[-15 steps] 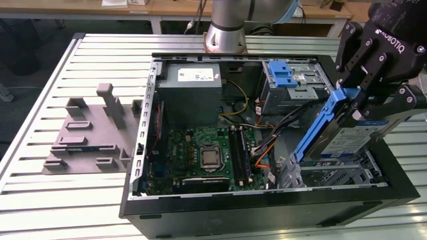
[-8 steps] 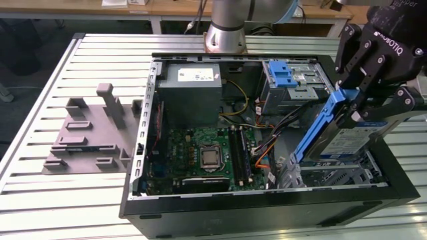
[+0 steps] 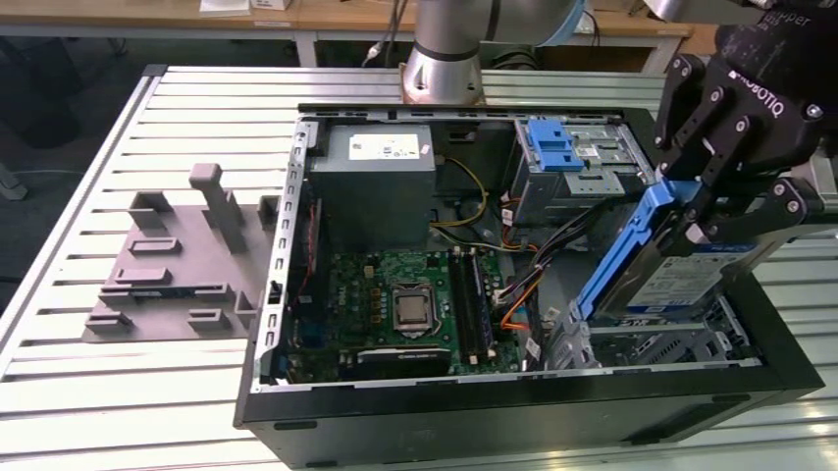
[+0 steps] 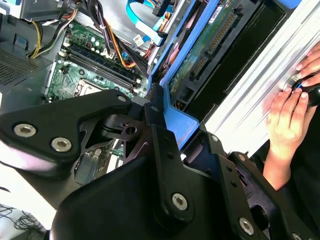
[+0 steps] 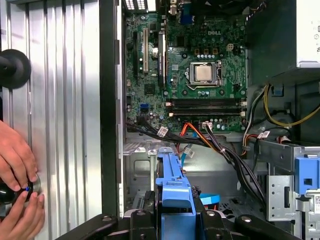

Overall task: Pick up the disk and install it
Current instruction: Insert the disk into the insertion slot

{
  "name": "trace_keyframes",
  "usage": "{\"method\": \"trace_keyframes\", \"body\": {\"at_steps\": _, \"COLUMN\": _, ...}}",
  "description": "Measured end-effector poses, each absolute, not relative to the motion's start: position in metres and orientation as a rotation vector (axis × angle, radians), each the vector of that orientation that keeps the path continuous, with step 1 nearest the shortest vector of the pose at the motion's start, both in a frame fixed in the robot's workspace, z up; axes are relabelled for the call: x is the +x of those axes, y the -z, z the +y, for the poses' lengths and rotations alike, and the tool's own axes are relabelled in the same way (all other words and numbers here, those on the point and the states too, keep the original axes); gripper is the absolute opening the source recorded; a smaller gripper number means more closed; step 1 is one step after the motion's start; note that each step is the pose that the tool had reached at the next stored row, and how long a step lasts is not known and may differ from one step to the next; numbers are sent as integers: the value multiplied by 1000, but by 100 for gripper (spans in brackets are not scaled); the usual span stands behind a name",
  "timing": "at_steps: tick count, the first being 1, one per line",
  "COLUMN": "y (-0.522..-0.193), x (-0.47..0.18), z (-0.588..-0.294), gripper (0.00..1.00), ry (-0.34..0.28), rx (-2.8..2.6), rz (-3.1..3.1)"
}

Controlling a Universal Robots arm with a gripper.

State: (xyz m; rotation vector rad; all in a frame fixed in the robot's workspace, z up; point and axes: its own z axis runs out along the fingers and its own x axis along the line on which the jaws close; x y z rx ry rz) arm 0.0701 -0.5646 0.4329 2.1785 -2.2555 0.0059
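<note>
Exterior view: the claw [image 3: 731,220] is clamped on the disk [image 3: 684,278], pinching the upper end of its blue carrier frame [image 3: 626,245]. The drive hangs tilted over the metal drive cage [image 3: 654,345], at the exterior view's right of the open computer case [image 3: 524,385]. Pick-up looks done; the disk is not yet seated. Seating it would call for squaring the carrier to the cage's rails. A person's hand [image 5: 16,159] rests on the table [image 5: 65,100] beside the case.

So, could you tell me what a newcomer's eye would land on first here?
The black tool at the exterior view's right, shut on the disk and holding it tilted over the open computer case. Next, the green motherboard in the case's middle, and a person's hands outside the case in the first wrist view.
</note>
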Motion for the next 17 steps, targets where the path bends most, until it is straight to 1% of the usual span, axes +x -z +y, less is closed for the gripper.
{"method": "trace_keyframes", "body": {"at_steps": 17, "y": -421, "x": 70, "z": -565, "gripper": 36, "ry": -6, "rx": 2179, "rz": -2256}}
